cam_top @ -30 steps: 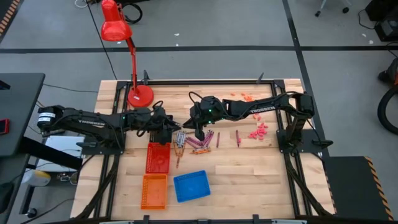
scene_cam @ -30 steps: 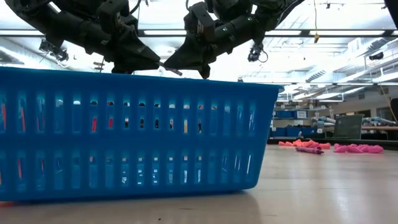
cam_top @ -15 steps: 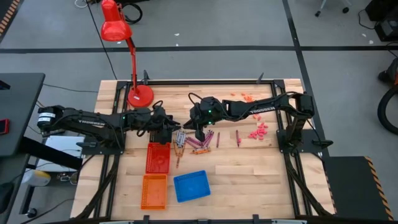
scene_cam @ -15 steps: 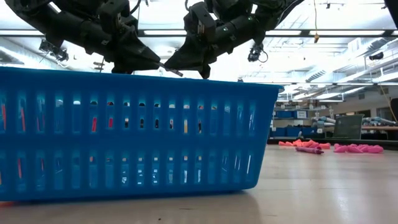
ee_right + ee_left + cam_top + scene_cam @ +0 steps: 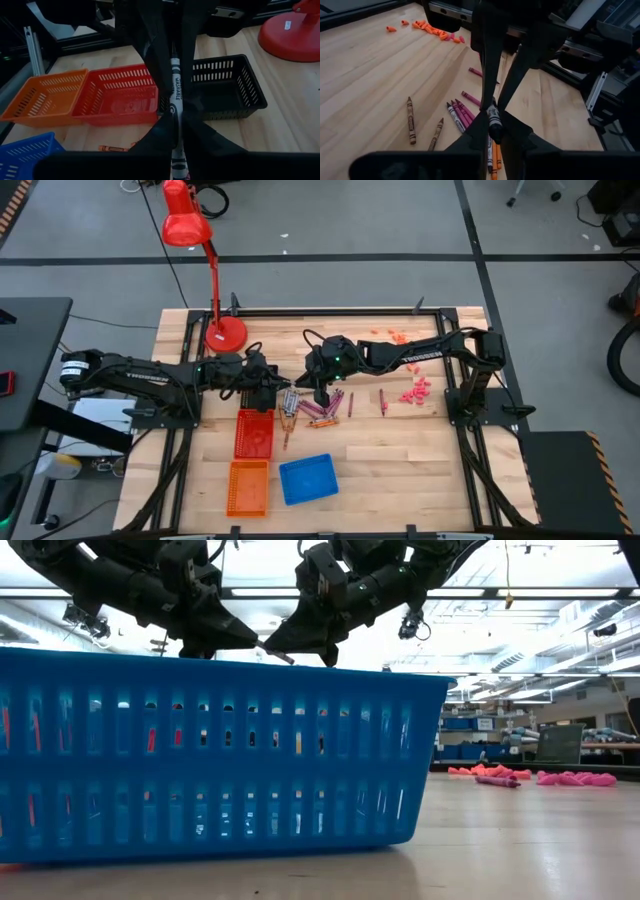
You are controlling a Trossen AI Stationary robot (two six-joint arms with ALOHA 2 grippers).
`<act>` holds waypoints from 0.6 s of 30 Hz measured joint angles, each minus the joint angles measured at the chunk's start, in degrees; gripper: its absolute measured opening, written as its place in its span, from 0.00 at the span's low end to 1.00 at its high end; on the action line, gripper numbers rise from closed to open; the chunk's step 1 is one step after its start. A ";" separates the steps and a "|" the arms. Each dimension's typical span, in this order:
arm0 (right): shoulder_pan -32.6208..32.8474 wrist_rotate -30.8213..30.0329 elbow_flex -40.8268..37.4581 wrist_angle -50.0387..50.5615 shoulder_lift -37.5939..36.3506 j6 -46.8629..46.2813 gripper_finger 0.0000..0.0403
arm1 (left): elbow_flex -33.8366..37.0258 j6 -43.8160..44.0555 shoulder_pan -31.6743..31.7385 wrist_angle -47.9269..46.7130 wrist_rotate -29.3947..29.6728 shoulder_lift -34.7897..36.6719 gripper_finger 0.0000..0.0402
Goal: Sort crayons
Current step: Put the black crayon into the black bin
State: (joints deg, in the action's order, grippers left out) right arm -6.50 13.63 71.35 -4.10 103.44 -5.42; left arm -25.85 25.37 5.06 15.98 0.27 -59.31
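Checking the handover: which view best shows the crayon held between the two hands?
Right wrist view: the grey crayon runs lengthwise, label visible. Left wrist view shows only its end; low view a sliver; high view hides it under the arms.

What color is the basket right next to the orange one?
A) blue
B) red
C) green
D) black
B. In the right wrist view the red basket sits directly beside the orange basket, with the black basket on the red one's far side.
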 joint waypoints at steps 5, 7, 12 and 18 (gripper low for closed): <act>-0.45 1.43 -0.04 1.84 -0.49 -0.40 0.22 | -0.07 0.91 0.00 -2.47 -0.01 0.07 0.09; -1.04 1.63 -0.04 2.56 -1.32 -0.40 0.28 | -0.07 2.36 0.06 -3.54 -1.05 0.13 0.09; -3.06 0.89 -0.04 7.74 -4.35 1.20 0.39 | -0.07 9.20 0.01 -10.35 -4.95 2.84 0.09; -4.85 -3.09 -0.02 19.93 -6.51 2.95 0.41 | -2.22 19.50 1.69 -23.17 -9.23 7.72 0.09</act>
State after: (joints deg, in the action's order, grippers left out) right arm -11.35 10.54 71.33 15.83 96.92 -2.47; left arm -28.07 44.87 6.75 -7.19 -8.96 -51.59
